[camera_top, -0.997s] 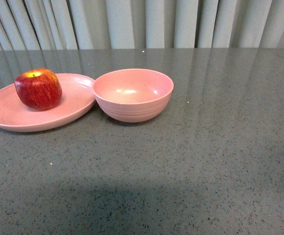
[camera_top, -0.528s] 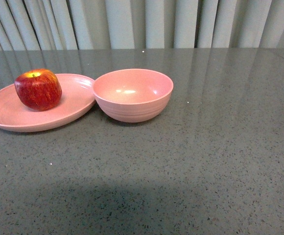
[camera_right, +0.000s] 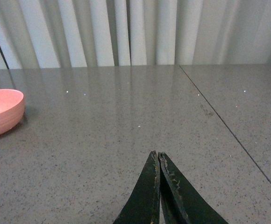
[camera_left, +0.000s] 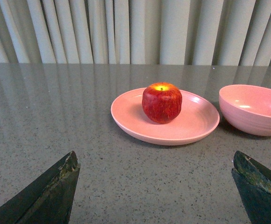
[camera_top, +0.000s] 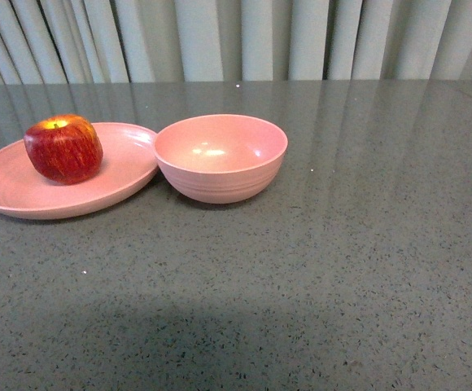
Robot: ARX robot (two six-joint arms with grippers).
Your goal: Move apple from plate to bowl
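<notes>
Apple (camera_top: 63, 148) sat upright on the plate (camera_top: 8, 191), bowl (camera_top: 220, 186) just beside; left claw (camera_left: 155, 161) was spread wide facing it, right claw (camera_right: 158, 156) pressed together; best approach, by judgement, was straddling the fruit's widest girth squarely.

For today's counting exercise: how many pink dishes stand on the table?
2. The shallow plate lies at the left with the apple on it; the deeper bowl stands close beside it, nearer the middle. Nothing seems hidden.

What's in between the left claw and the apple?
In the left wrist view, only bare grey tabletop and the near edge of the pink plate lie between the open left claw and the apple.
</notes>
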